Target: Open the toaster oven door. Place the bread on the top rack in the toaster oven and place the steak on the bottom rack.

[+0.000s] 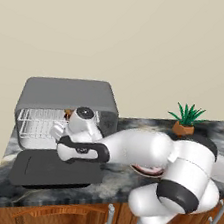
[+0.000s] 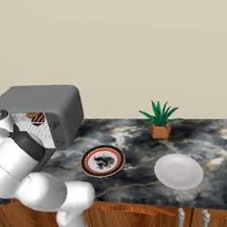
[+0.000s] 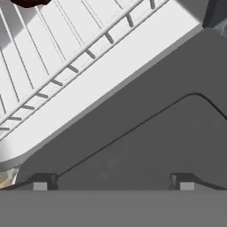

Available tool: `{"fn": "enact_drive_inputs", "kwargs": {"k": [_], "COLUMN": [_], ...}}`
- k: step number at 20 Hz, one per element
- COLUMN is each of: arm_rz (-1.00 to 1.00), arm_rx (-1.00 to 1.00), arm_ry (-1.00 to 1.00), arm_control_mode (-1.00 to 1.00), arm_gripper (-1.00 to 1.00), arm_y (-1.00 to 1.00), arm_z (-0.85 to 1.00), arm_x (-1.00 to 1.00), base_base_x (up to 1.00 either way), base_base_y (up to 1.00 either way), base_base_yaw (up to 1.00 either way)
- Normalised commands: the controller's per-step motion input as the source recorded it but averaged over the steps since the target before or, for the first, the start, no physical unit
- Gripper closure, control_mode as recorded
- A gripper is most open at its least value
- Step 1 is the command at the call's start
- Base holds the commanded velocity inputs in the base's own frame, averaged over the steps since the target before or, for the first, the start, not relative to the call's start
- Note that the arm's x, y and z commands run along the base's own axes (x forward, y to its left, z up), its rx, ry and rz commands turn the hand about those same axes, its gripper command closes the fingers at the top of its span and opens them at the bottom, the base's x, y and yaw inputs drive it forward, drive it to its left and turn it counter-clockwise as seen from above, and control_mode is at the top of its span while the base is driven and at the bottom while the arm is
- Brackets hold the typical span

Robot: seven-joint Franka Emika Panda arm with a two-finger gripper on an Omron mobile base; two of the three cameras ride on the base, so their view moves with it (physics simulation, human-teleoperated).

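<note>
Gripper (image 3: 113,181), jaws spread and empty, hangs over the flat dark grey toaster oven door (image 3: 146,146), lying open. Beyond it, silver wire bottom rack (image 3: 53,66) inside the boxy grey toaster oven (image 1: 68,98); dark reddish-brown steak (image 3: 26,2) on it. No legible markings.

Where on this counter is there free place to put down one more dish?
Bare marble lies between the patterned plate and the potted plant, and right of the white plate. Crowded: the left end, where the open toaster oven door and the arm cover the counter.
</note>
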Motion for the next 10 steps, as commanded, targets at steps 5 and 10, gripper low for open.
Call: {"fn": "enact_drive_inputs", "kwargs": {"k": [5, 10], "arm_rz": [0.09, 0.12], "arm_rx": [0.02, 0.00], "arm_ry": [0.00, 0.01], "arm_control_mode": [-1.00, -1.00], "arm_gripper": [-1.00, -1.00], "arm_y": [-0.33, -0.37], "arm_z": [0.29, 0.41], "arm_x": [-0.52, -0.44], "base_base_x": [0.00, 0.00], "base_base_y": [0.00, 0.00], "base_base_yaw": [0.00, 0.00]}}
